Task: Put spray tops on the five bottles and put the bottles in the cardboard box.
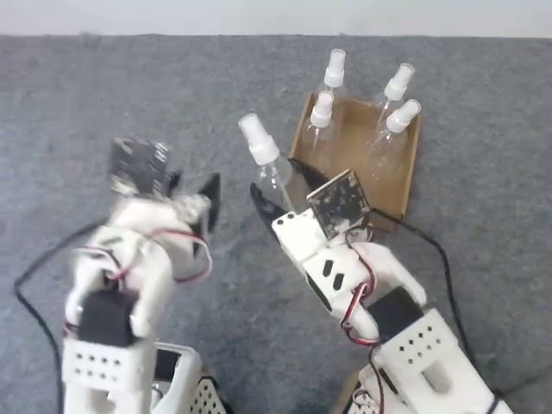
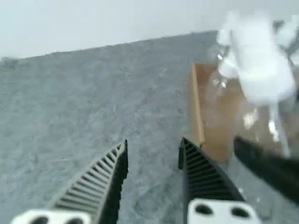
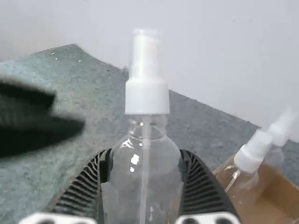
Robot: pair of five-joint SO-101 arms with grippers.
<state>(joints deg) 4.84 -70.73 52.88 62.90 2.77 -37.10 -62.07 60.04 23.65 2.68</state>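
Bottles (image 1: 323, 121) in cardboard box (image 1: 412, 172): four; fifth bottle (image 1: 267, 168) clamped in right tool (image 3: 145, 157).

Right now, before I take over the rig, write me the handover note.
Left gripper: open, empty, over the grey mat.
Right gripper: shut on the fifth spray bottle, which is upright with its top fitted, just outside the cardboard box.
Done: all five tops are on; four topped bottles stand in the cardboard box.
Left to do: set the held bottle in the cardboard box and release it.
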